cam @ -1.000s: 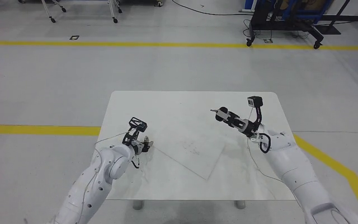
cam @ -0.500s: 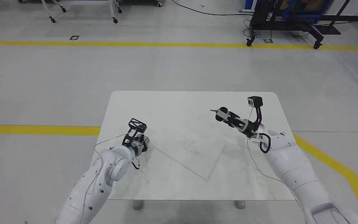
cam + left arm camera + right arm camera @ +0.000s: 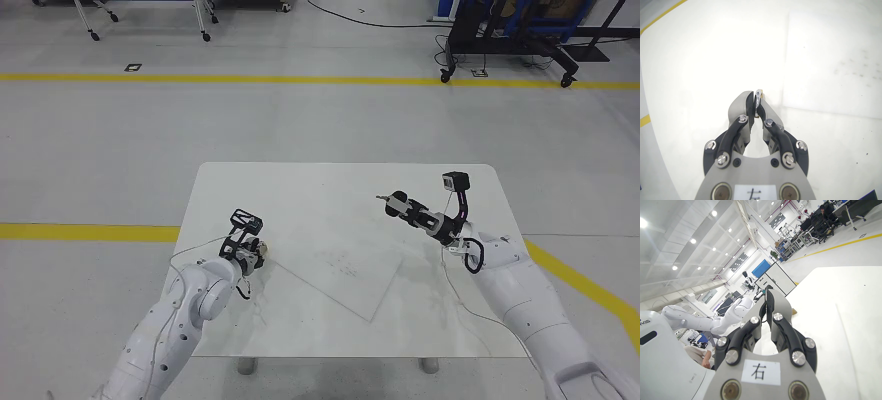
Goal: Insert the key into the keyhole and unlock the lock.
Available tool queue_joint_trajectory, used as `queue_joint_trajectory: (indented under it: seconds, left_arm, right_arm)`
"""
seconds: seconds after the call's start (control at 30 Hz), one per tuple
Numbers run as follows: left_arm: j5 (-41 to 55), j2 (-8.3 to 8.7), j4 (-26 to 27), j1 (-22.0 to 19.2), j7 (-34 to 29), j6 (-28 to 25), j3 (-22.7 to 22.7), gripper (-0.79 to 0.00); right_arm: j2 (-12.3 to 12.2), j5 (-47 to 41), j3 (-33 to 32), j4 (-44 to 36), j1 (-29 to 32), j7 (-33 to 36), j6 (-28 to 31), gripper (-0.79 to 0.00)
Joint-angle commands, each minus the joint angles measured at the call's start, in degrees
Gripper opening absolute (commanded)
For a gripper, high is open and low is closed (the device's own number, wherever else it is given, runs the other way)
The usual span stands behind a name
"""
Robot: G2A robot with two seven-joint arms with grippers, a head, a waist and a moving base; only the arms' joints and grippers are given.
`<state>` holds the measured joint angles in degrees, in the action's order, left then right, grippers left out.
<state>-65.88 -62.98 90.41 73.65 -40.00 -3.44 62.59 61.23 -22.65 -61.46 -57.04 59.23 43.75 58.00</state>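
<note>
Jaws of the left gripper (image 3: 755,106) clamp the lock (image 3: 758,95) low over the table (image 3: 330,190), probably steadying it. The right gripper (image 3: 393,203) pinches what looks like the key (image 3: 380,198), well apart, raised for aiming.

Desk (image 3: 300,185): white, rounded corners.
Clear sheet (image 3: 345,270): lies flat on the desk, set askew.
Left claw (image 3: 254,258): just beside the sheet's left corner, closed on a small lock (image 3: 260,251).
Right claw (image 3: 390,202): raised above the sheet and apart from it, closed. A thin key (image 3: 379,198) projects from its tip.
</note>
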Motion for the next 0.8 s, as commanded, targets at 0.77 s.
queue_joint_trajectory:
  seconds: [0.77]
  left_arm:
    - [-0.98, -0.57, -0.85, -0.15, -1.55, -0.76, 0.82, -0.785]
  right_arm:
    - [0.0, 0.0, 0.0, 0.0, 0.0, 0.0, 0.0, -0.785]
